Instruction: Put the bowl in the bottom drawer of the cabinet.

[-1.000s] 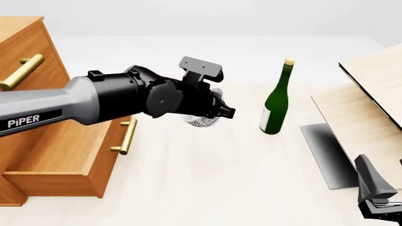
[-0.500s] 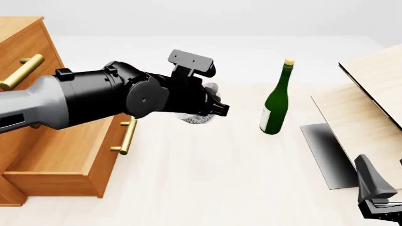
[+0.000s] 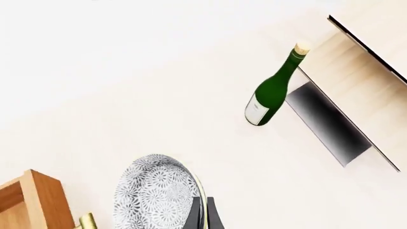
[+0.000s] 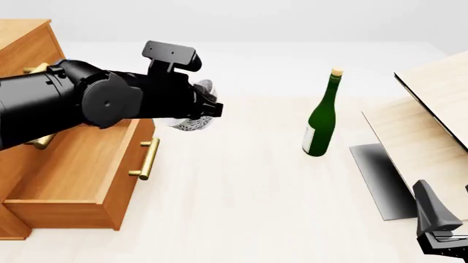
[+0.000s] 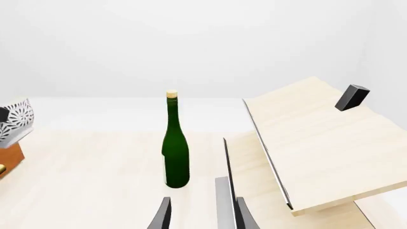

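The left claw (image 4: 208,109) is pinching the small deep white bowl with the fine grey speckled pattern (image 4: 192,121) by its rim and is carrying it clear of the pale wooden bench (image 4: 241,192). In the front view the bowl is hanging just beyond the front corner of the wide orange-brown wooden bottom drawer (image 4: 87,181), which is standing pulled out from the large orange-brown wooden cabinet (image 4: 26,38); the bowl is not yet over the drawer's open box. In the left wrist view the bowl (image 3: 156,193) is showing tilted, with a finger (image 3: 202,214) against one side of its rim and the brass bar handle (image 3: 87,222) just beside it.

The bowl is looking stiff, hard and light, probably ceramic, so it is likely to chip if dropped and may slip, since only a thin edge is being held. A rim pinch like this one seems the sensible hold, and a low, gentle release inside the drawer should be safest.

The right claw (image 5: 198,214) is resting low at the near right of the bench with its fingers spread and holding nothing. The tall green glass bottle with a cork (image 4: 321,118) is standing upright, well apart from the bowl, near the pale light-wood boards (image 4: 431,109)
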`<state>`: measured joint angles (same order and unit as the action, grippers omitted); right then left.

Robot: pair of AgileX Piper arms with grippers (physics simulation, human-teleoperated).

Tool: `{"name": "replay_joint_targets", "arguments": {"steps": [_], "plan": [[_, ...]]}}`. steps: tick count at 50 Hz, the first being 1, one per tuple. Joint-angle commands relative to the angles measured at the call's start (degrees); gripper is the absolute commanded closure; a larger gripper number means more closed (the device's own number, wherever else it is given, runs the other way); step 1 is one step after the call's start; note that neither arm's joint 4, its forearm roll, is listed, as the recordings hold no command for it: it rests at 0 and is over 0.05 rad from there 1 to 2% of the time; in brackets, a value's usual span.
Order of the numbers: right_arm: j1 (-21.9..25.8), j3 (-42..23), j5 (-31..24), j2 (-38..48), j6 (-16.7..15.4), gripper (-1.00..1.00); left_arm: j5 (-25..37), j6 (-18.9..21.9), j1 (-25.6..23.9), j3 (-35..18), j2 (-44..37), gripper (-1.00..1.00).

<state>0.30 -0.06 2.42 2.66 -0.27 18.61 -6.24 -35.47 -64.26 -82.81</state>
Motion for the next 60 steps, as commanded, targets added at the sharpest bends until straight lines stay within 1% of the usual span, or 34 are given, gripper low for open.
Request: {"name": "replay_joint_targets", "arguments": {"steps": [1,8,16,21,26,27,34,42,44,50,60], "plan": [[0.0,0.0,0.0,0.0,0.0,-1.00,0.0,-0.6,3.5,2.2,3.7,1.00],[0.0,0.0,0.0,0.0,0.0,-1.00,0.3,-0.9,4.7,2.8,5.2,1.00],[0.0,0.0,0.0,0.0,0.0,-1.00,0.5,-0.4,7.5,4.8,7.9,1.00],[0.0,0.0,0.0,0.0,0.0,-1.00,0.5,0.6,9.6,5.7,9.4,1.00],[0.0,0.0,0.0,0.0,0.0,-1.00,0.6,0.4,11.6,6.6,10.9,1.00],[0.0,0.0,0.0,0.0,0.0,-1.00,0.6,0.4,12.9,7.1,11.7,1.00],[0.0,0.0,0.0,0.0,0.0,-1.00,0.6,-0.2,15.3,8.7,13.6,1.00],[0.0,0.0,0.0,0.0,0.0,-1.00,0.6,0.0,18.3,10.4,15.6,1.00],[0.0,0.0,0.0,0.0,0.0,-1.00,0.6,-0.1,18.3,10.5,15.6,1.00],[0.0,0.0,0.0,0.0,0.0,-1.00,0.6,0.1,21.1,12.1,17.4,1.00],[0.0,0.0,0.0,0.0,0.0,-1.00,-0.8,-0.7,22.5,14.6,17.8,1.00]]}}
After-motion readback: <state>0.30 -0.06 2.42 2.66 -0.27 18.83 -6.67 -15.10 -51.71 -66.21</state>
